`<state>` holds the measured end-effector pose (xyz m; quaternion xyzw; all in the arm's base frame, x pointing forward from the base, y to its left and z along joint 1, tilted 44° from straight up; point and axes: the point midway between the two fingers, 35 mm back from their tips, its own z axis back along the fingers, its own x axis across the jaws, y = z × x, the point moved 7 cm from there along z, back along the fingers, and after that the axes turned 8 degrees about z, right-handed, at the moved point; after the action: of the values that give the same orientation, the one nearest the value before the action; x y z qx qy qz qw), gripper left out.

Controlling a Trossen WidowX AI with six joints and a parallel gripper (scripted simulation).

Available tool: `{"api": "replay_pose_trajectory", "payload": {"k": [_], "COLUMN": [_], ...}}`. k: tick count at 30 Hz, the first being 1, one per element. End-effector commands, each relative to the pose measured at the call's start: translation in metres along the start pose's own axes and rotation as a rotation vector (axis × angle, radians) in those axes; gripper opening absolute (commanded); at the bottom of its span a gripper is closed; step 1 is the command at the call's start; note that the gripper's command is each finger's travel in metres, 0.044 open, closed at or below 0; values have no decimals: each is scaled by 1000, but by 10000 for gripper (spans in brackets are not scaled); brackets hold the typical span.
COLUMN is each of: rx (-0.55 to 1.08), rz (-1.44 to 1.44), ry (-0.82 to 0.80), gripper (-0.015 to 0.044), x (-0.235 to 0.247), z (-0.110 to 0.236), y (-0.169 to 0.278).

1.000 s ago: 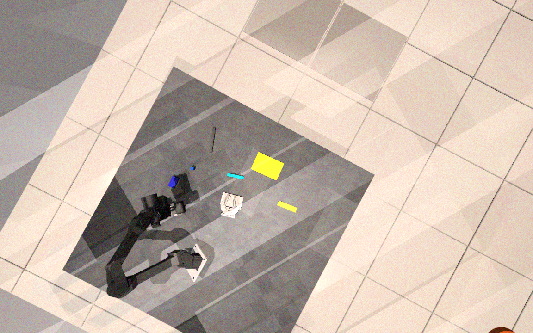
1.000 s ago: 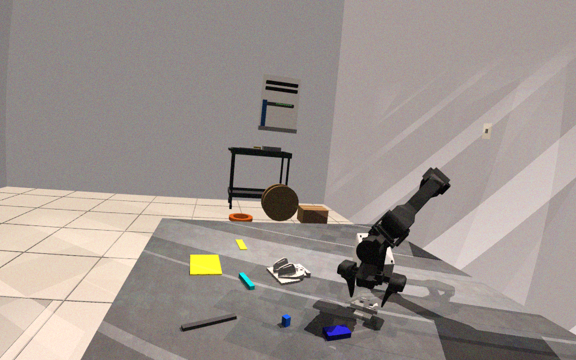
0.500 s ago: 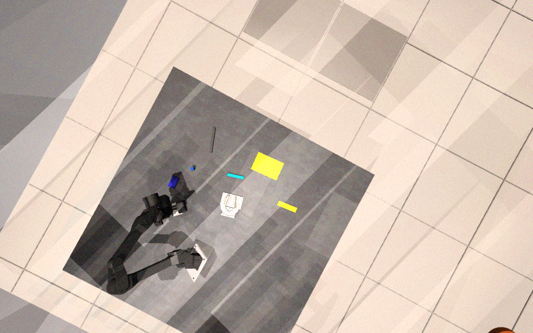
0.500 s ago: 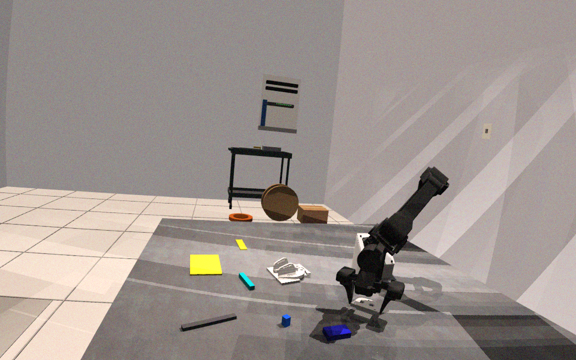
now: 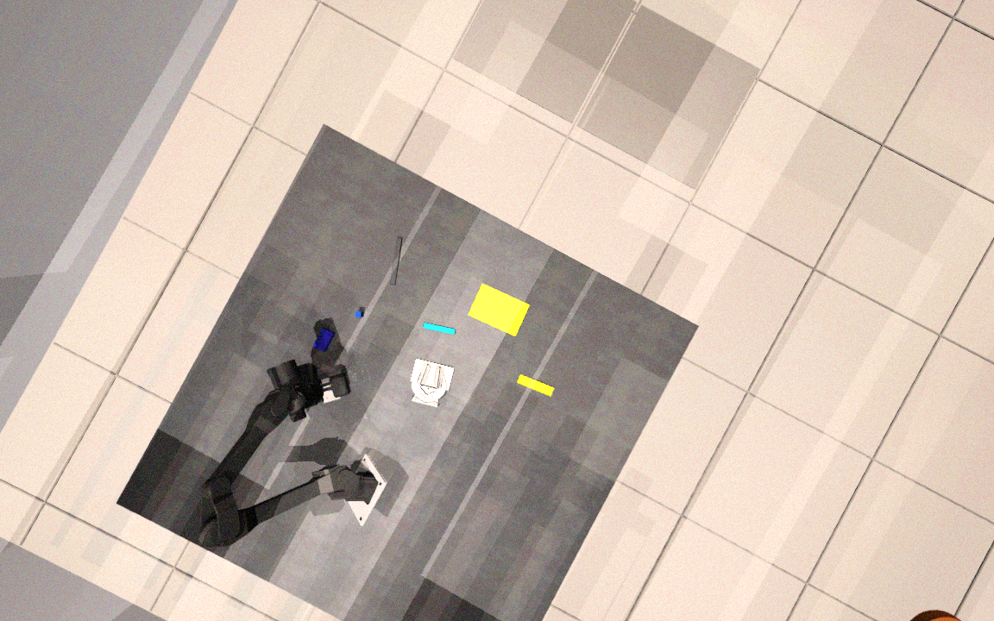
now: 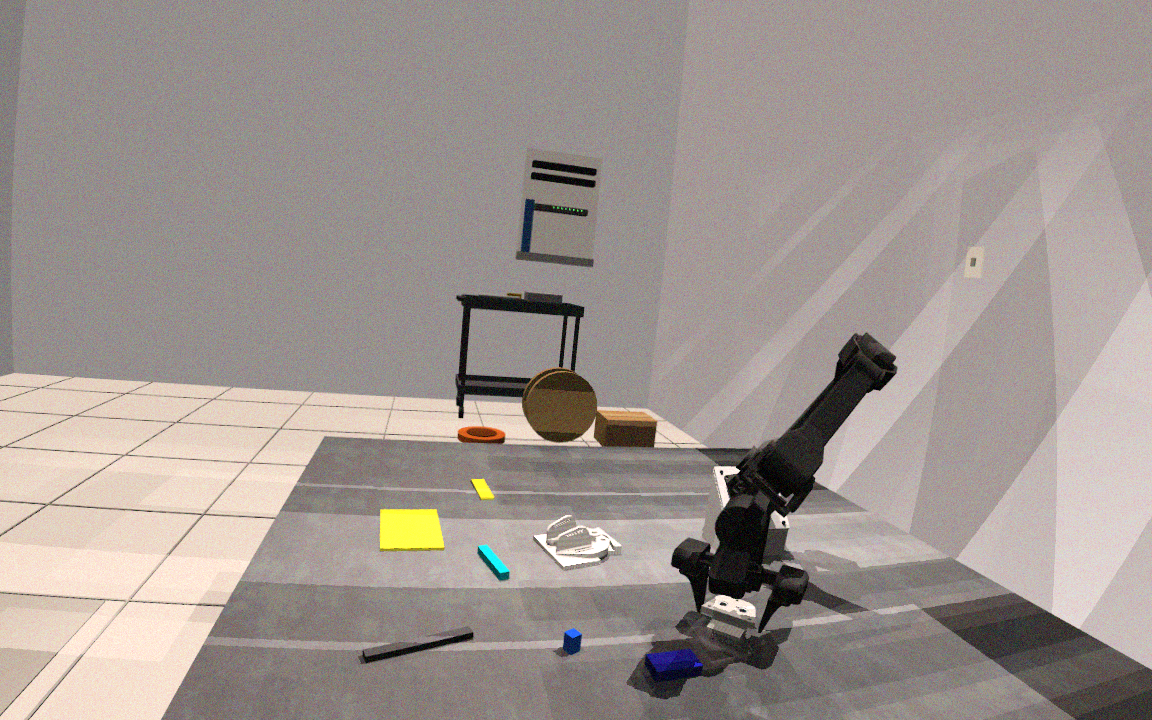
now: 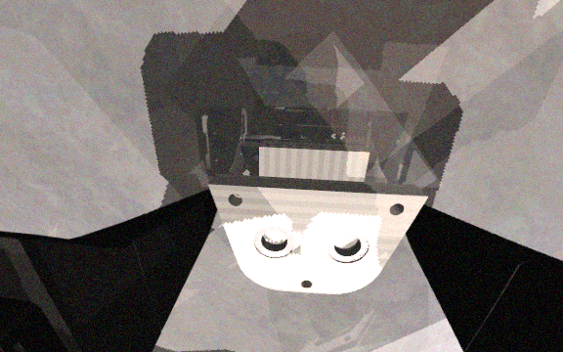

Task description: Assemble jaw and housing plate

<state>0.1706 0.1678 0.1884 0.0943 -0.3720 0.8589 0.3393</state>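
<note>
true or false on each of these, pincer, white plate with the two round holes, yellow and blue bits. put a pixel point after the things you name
The pincer (image 6: 732, 617) (image 7: 308, 203) is shut on the white plate (image 6: 729, 612) (image 7: 311, 266). False: it is open, fingers on either side.
The plate has two large round holes. True.
The dark blue block (image 5: 323, 339) (image 6: 673, 664) lies on the yellow square (image 5: 498, 310) (image 6: 411, 529). False: they lie well apart.
The cyan bar (image 5: 438, 328) (image 6: 492, 562) lies between the yellow square and the small blue cube (image 5: 359, 314) (image 6: 571, 641). True.
</note>
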Motion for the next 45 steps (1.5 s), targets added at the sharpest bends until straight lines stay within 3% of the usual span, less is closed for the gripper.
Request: {"api": "replay_pose_trajectory", "payload": {"k": [1, 11, 25, 37, 45], "rx": [-2, -2, 0, 0, 4], "rz": [-2, -2, 0, 0, 1], "ry": [3, 3, 0, 0, 4], "gripper": [440, 440, 351, 351, 351], "x": [0, 0, 0, 0, -3], "z": [0, 0, 0, 0, 23], "y": [0, 0, 0, 0, -2]}}
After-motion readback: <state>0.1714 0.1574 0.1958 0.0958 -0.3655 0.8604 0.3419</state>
